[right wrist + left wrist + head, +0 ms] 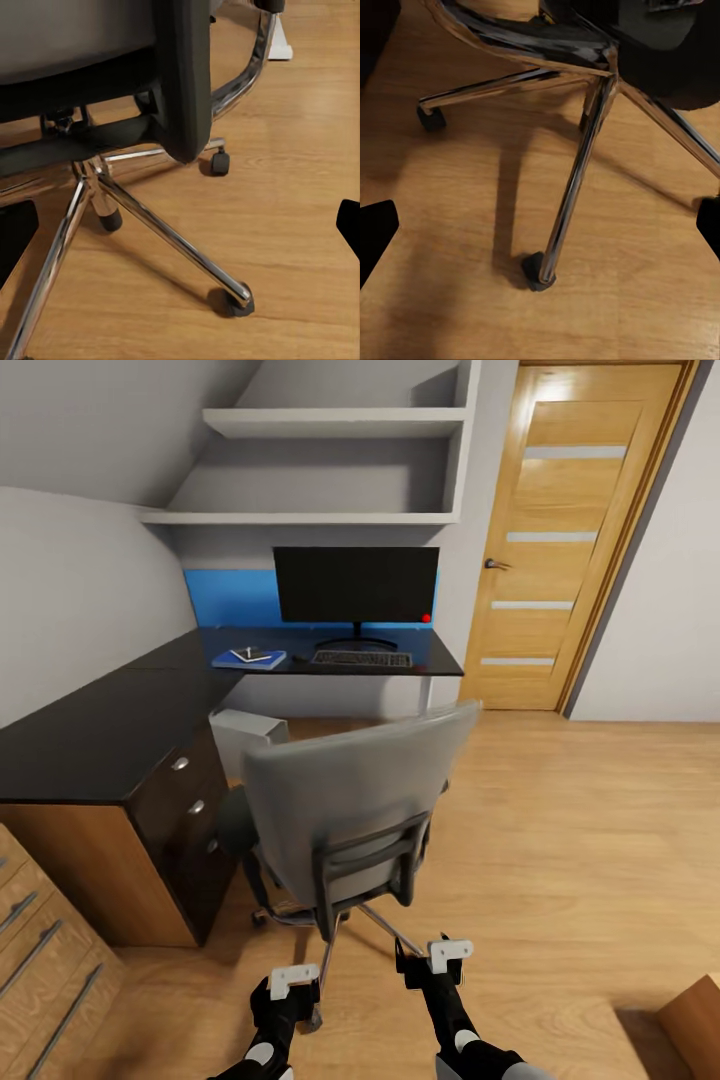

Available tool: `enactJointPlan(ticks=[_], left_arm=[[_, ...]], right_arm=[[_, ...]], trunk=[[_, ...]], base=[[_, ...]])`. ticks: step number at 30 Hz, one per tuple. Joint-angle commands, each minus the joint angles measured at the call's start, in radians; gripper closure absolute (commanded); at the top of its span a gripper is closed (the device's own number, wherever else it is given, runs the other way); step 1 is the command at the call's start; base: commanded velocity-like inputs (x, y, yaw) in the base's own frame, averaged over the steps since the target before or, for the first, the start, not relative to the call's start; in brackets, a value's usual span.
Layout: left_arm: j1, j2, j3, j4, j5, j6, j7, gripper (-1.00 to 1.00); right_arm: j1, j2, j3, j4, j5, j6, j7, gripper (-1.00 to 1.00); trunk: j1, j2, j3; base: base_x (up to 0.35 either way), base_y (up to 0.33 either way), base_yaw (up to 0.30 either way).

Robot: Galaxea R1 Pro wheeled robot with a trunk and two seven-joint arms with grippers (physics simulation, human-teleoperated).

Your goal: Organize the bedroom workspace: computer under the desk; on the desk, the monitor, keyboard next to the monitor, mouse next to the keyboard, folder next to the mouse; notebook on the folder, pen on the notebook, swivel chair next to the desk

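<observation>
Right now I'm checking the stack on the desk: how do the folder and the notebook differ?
The folder is bright blue and larger, lying flat on the desk; the notebook is dark, smaller, and lies on top of the folder. Both are flat and sit left of the keyboard.

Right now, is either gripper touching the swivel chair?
Apart. Head view shows the left gripper and right gripper close to the legs of the swivel chair, but not touching them.

A grey padded swivel chair (350,800) stands centre; at twelve o'clock, a black flat monitor (356,586) tops the glossy black desk (110,730).
</observation>
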Motion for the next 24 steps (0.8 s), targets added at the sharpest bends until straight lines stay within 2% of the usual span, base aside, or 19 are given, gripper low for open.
enactJointPlan(ticks=[1,7,15,24], left_arm=[[-0.001,0.0,-0.009,0.0,0.006,-0.003,0.005,-1.0],[-0.001,0.0,-0.008,0.001,0.006,-0.003,0.005,-1.0],[-0.001,0.0,-0.008,0.001,0.006,-0.003,0.005,-1.0],[-0.001,0.0,-0.007,0.001,0.006,-0.003,0.005,-1.0]], right_arm=[[-0.001,0.0,0.008,0.0,0.0,-0.001,-0.009,-1.0],[-0.001,0.0,0.008,0.0,0.0,-0.001,-0.009,-1.0],[-0.001,0.0,0.008,-0.001,0.0,-0.001,-0.009,-1.0],[-0.001,0.002,0.008,0.0,0.0,-0.001,-0.009,-1.0]], trunk=[[0.0,0.0,-0.001],[0.0,0.0,-0.001],[0.0,0.0,-0.001],[0.0,0.0,-0.001]], base=[[0.254,0.183,0.0],[0.163,0.204,0.0],[0.032,0.26,0.0],[0.005,0.079,0.043]])
